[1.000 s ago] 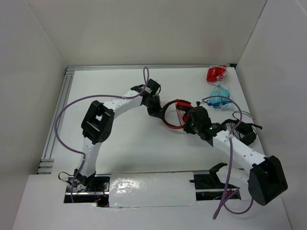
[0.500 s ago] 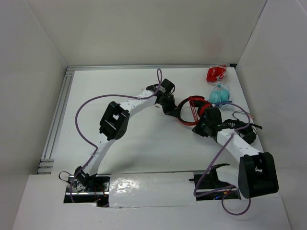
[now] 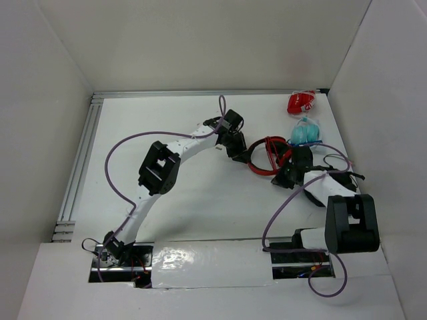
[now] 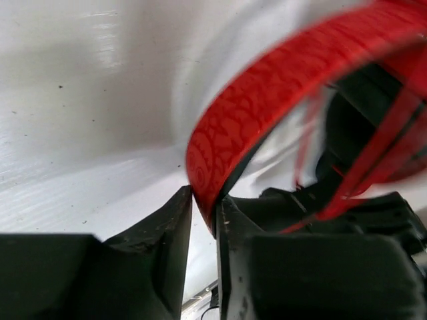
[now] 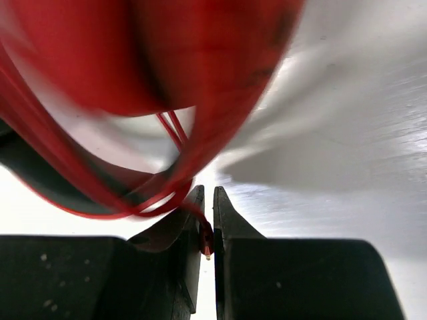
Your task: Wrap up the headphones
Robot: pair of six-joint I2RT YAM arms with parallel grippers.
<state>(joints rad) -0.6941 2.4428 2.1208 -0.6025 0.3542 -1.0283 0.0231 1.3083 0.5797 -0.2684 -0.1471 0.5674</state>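
Observation:
The red headphones (image 3: 267, 155) lie on the white table right of centre, between my two grippers. My left gripper (image 3: 240, 152) is at their left side. In the left wrist view the textured red headband (image 4: 267, 100) runs down between my left gripper (image 4: 203, 200) jaws, which stand slightly apart with a gap beside the band. My right gripper (image 3: 285, 169) is at the headphones' near right side. In the right wrist view my right gripper (image 5: 207, 195) is shut on the end of the thin red cable (image 5: 207, 239), and loops of cable and a blurred red ear cup (image 5: 167, 60) hang in front.
A small red packet (image 3: 300, 102) and a teal packet (image 3: 306, 132) lie at the back right, just behind the headphones. White walls enclose the table, with a metal rail (image 3: 80, 160) along its left edge. Purple arm cables loop over both arms.
Both grippers and the headphones shifted right toward the teal packet. The right arm folded back near its base. The left jaws, shut on the headband before, have parted a little.

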